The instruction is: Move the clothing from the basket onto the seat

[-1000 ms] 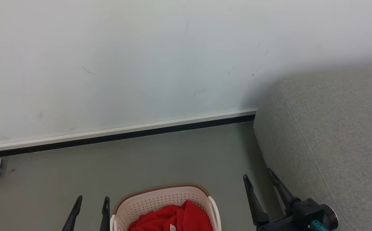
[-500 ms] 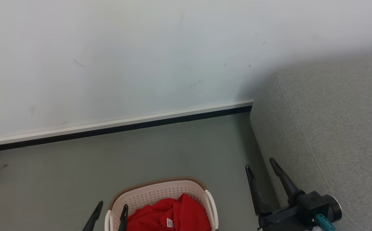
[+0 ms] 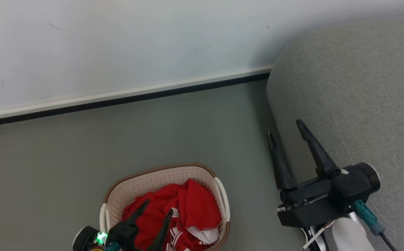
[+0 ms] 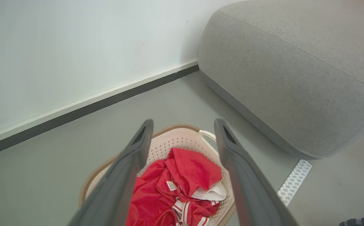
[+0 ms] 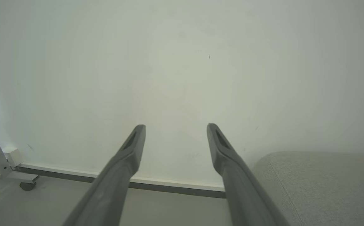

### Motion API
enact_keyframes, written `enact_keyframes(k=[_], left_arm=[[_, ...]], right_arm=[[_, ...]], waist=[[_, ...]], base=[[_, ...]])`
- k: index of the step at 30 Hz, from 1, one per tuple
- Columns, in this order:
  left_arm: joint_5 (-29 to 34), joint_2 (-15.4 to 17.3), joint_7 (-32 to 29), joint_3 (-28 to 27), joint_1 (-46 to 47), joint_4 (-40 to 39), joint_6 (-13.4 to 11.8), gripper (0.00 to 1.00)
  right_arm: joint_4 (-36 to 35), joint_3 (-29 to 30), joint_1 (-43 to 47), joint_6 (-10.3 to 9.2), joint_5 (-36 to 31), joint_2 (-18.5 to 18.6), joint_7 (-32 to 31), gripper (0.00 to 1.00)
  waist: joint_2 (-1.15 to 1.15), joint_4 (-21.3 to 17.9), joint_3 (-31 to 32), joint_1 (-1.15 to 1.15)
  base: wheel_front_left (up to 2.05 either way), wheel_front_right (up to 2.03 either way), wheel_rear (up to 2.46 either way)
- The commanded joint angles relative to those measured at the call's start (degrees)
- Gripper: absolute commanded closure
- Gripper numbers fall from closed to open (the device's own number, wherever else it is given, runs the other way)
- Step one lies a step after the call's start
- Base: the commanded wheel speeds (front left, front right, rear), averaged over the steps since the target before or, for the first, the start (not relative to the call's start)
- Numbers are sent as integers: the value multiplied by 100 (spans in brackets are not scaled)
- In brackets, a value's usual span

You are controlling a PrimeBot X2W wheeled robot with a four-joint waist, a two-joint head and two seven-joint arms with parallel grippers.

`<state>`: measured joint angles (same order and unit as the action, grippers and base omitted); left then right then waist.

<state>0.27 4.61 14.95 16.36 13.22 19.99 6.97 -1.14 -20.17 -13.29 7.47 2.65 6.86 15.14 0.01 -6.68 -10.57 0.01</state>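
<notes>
The cream basket (image 3: 137,186) with a brown rim stands on the floor at the bottom centre of the head view. Red clothing (image 3: 191,205) with white striped trim lies piled inside it. My left gripper (image 3: 158,206) hovers open above the pile, apart from the fabric. In the left wrist view the clothing (image 4: 191,169) and basket (image 4: 182,141) show between and beyond my left gripper (image 4: 183,124). The grey seat (image 3: 362,90) fills the right side. My right gripper (image 3: 287,127) stands open beside the seat's left edge, holding nothing. My right gripper (image 5: 175,127) points at the wall, with the seat (image 5: 320,185) low on the right.
A white wall with a dark baseboard (image 3: 125,97) runs behind the grey floor (image 3: 83,146). A patterned strip (image 4: 293,182) lies on the floor beside the seat. A metal leg with a caster (image 5: 26,185) stands by the wall in the right wrist view.
The head camera has tilted down, so the basket and both grippers sit higher in the picture. My left gripper has moved right, from beside the basket to above the clothing.
</notes>
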Motion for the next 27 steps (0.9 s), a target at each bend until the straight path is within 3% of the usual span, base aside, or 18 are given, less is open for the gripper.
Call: enact_keyframes(k=[1, 20, 27], left_arm=[[83, 127, 29, 190, 313, 247, 28, 0], [270, 769, 29, 2343, 2947, 2918, 48, 0], [424, 868, 29, 3152, 3638, 3638, 49, 0]], right_arm=[[-112, 26, -184, 4, -31, -6, 7, 0], [-607, 109, -1268, 4, 73, -313, 8, 0], [-659, 146, -1478, 4, 179, -382, 8, 0]], waist=[[-1, -199, -729, -1], [-1, -891, -2774, -1], [-1, -1127, -3354, -1]], base=[[0, 0, 0], [0, 0, 0], [0, 0, 0]])
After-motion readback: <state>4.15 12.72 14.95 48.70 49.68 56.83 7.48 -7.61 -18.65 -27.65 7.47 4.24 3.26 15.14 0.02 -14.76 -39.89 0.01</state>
